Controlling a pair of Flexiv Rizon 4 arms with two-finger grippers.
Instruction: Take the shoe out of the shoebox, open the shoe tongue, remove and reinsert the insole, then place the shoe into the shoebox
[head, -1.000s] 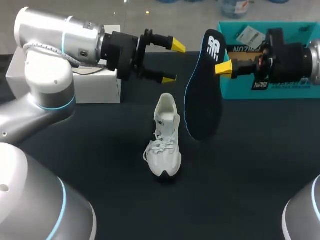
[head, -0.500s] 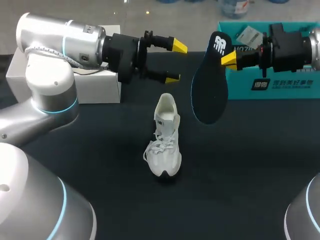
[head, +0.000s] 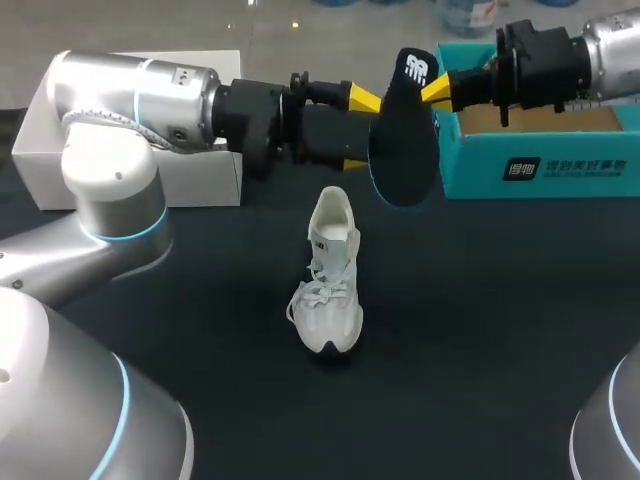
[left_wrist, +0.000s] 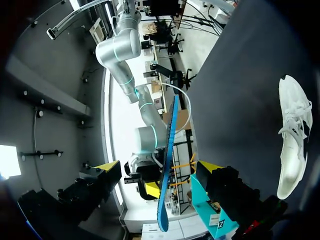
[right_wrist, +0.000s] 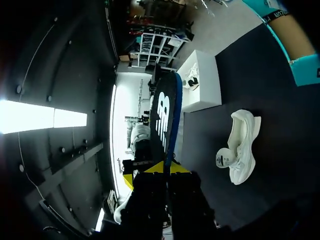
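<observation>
While the right end effector (head: 437, 90) pinches the black insole (head: 403, 150) by its heel, the sole hangs just ahead of the left end effector (head: 356, 130), spread wide. Below, the white shoe (head: 330, 280) sits alone mid-worktop (head: 480, 330), bare dark surface around it. The teal shoebox (head: 540, 170) stands at the far right edge.

White sneaker (head: 330, 285) mid-frame on a dark tabletop (head: 500, 350); above it, the right gripper (head: 432, 90) pinches a black insole (head: 403, 145) beside a teal shoebox (head: 540, 165).
</observation>
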